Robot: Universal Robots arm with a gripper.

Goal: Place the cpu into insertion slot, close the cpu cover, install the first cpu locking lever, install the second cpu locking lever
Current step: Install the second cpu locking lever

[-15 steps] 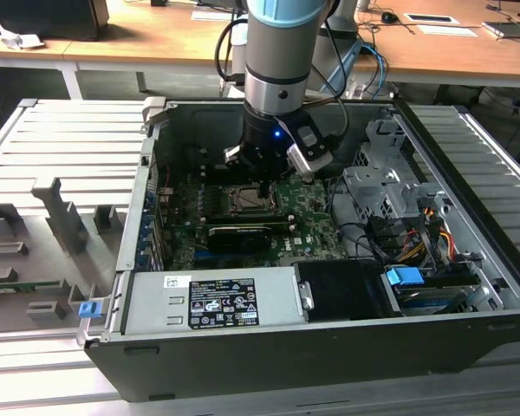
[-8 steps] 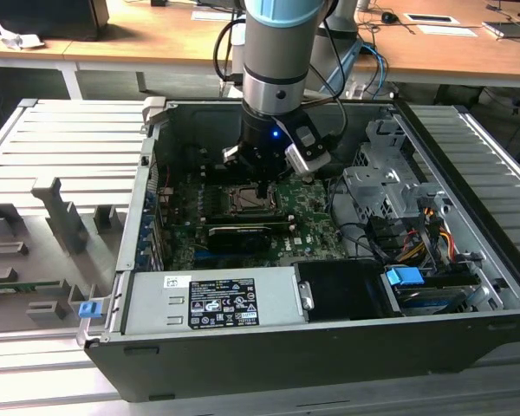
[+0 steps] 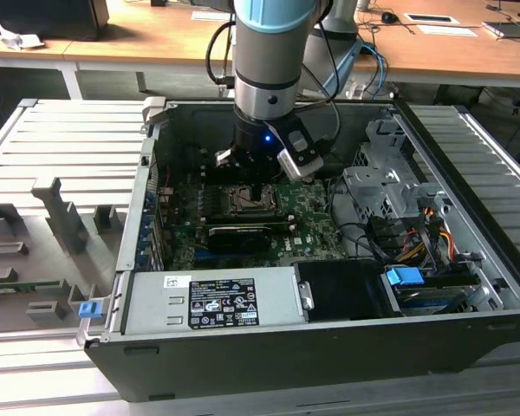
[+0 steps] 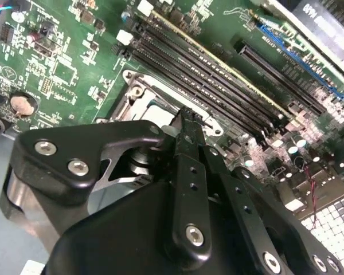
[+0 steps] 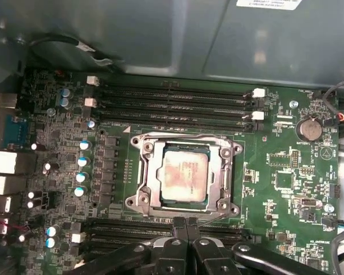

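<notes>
Pressed together with nothing between its fingers, the tool hangs low inside the open computer case, its tips at the edge of the insertion slot on the green motherboard. In the first wrist view the cpu lies flat in the slot, and the cpu cover is folded down around it, framing its silvery top. Long black memory slots run along both sides of the socket.

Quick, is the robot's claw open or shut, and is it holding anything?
Gripper: shut, holding nothing, its tips at the edge of the cpu cover, which lies closed over the cpu.
</notes>
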